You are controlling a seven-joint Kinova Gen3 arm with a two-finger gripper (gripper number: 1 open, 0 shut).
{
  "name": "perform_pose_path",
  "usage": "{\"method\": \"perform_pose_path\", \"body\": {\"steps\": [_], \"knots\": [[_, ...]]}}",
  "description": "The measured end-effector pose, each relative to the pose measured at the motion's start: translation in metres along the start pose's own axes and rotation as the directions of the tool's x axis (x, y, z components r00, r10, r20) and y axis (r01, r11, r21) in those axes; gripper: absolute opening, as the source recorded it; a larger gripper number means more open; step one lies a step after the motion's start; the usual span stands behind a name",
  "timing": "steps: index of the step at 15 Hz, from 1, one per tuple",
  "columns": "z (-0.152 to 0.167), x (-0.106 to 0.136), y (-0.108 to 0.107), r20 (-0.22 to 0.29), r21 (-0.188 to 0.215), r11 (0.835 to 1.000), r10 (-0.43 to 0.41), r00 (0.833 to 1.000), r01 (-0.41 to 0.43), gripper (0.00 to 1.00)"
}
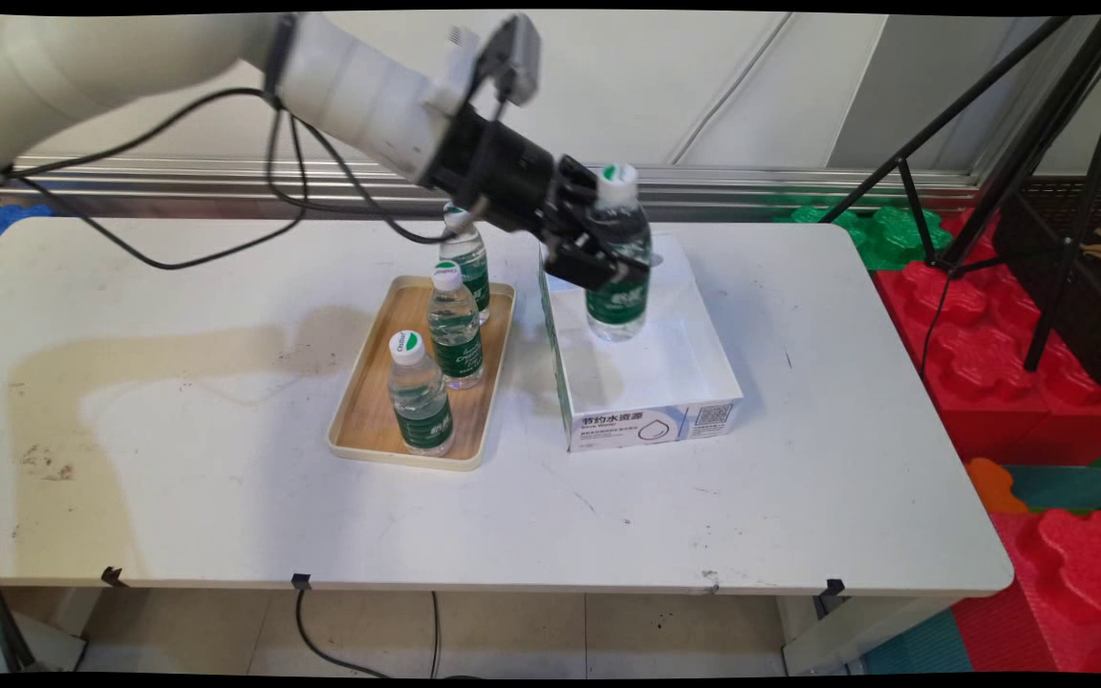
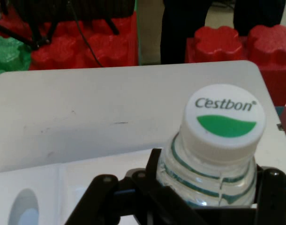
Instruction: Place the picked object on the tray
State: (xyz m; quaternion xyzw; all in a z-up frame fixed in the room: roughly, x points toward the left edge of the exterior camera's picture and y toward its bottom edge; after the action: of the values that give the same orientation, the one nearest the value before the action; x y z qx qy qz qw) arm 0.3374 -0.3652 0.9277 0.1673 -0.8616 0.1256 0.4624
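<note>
Main view shows the white arm reaching in from the upper left, its black two-finger gripper (image 1: pixel 608 250) closed around the upper body of a clear plastic water bottle with a green label and a white cap (image 1: pixel 618 258). That bottle is held upright in the air above a shallow open white cardboard box with printed lettering on its near wall (image 1: pixel 651 425). The box sits near the middle of the white table (image 1: pixel 226 478). Just to the box's left lies a rectangular tray with a wooden floor and a cream rim (image 1: pixel 374 449), bearing three more clear water bottles of the same kind, all upright in a row: the near bottle (image 1: pixel 420 397), the middle bottle (image 1: pixel 454 330) and the far bottle (image 1: pixel 467 258), the last partly behind a hanging black cable (image 1: pixel 168 258). In the hand view the held bottle's cap (image 2: pixel 225 117), lettered Cestbon over a green patch, rises between the gripper's black linkage, with the fingers pressed to either side of the bottle's shoulder. Red and green foam blocks (image 1: pixel 1009 354) lie on the floor to the table's right, beside a black tripod (image 1: pixel 1038 143).
</note>
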Motion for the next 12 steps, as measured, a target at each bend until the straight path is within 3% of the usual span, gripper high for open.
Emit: {"method": "perform_pose_path", "body": {"steps": [7, 12], "knots": [[-0.084, 0.001, 0.01, -0.019, 0.008, 1.0, -0.004, 1.0, 0.004, 0.0], [-0.135, -0.006, 0.015, 0.0, 0.009, 1.0, -0.01, 1.0, 0.01, 0.0]]}}
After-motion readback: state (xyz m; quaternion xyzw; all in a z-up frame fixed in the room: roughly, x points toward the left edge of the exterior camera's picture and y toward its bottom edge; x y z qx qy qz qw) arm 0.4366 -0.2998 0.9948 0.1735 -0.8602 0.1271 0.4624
